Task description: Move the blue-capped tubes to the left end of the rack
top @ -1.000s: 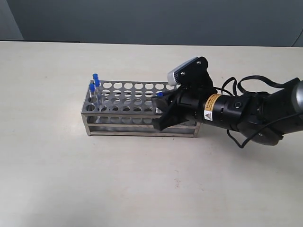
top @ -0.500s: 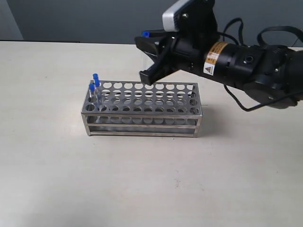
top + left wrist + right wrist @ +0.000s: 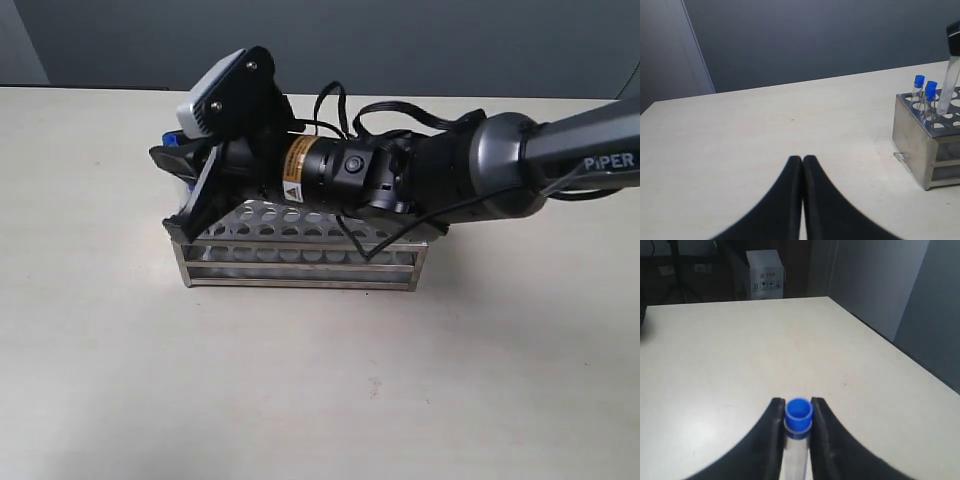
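Since half a second ago, my right gripper [image 3: 180, 190] has swung down to the left end of the rack [image 3: 912, 130], jaws clamped on a blue-capped tube [image 3: 799, 412]. It hangs tilted beside the seated tubes [image 3: 924, 90]. I'd straighten it over a free hole before lowering. My left gripper [image 3: 802, 161] rests pressed together, empty.

right claw [image 3: 172, 191] over the rack [image 3: 300, 269]
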You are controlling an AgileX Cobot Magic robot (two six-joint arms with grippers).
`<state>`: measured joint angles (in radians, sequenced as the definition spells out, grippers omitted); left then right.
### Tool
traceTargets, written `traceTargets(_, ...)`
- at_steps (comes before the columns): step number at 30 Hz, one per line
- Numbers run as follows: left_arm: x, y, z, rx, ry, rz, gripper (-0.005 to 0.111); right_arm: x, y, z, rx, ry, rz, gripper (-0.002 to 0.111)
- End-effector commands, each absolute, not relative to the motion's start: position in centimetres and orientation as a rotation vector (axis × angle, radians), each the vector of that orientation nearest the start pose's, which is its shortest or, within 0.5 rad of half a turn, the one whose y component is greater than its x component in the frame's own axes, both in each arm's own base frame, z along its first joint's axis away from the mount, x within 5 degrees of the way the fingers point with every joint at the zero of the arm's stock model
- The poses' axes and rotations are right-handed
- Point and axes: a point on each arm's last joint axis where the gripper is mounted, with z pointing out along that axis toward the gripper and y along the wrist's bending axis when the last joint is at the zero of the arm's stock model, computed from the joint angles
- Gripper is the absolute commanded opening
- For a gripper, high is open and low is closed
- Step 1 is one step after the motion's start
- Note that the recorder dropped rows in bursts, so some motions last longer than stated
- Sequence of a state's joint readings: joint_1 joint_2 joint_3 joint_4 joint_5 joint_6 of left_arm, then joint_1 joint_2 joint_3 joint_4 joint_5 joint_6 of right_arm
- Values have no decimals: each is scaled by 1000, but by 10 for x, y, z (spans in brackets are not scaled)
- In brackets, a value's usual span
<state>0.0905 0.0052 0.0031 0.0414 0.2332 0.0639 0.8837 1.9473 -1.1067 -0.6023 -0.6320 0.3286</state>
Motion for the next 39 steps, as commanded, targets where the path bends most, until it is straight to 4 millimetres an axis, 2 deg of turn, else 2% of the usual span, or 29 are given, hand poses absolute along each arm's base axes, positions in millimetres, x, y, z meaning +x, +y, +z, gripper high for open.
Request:
traceTargets(1, 55, 6, 192, 8, 1718, 152, 1, 245, 348, 185, -1157, 1469, 808, -1)
traceTargets(11, 55, 6, 192, 8, 1718, 152, 1, 247, 351, 159, -1156, 1558, 824, 0)
traceTargets(18, 55, 6, 192, 8, 1718, 152, 1, 247, 351, 151, -1161, 1575, 825, 34)
traceTargets(24, 55, 6, 192, 8, 1718, 152, 1, 248, 350, 156, -1154, 1568, 823, 36)
traceTargets(27, 55, 6, 192, 8, 1718, 152, 1, 250, 345, 178, -1117, 1549, 806, 34)
traceTargets(29, 55, 6, 192, 8, 1718, 152, 1, 256, 336, 204, -1028, 1575, 774, 29)
traceTargets(32, 55, 6, 192, 8, 1718, 152, 1, 266, 310, 247, -951, 1563, 674, 5)
traceTargets(33, 55, 6, 192, 8, 1718, 152, 1, 271, 295, 266, -924, 1558, 621, 0)
traceTargets(35, 55, 6, 192, 8, 1718, 152, 1, 277, 270, 287, -885, 1586, 527, 0)
traceTargets(36, 55, 6, 192, 8, 1718, 152, 1, 279, 250, 303, -862, 1597, 458, 0)
traceTargets(39, 55, 6, 192, 8, 1718, 152, 1, 272, 198, 328, -773, 1622, 340, 0)
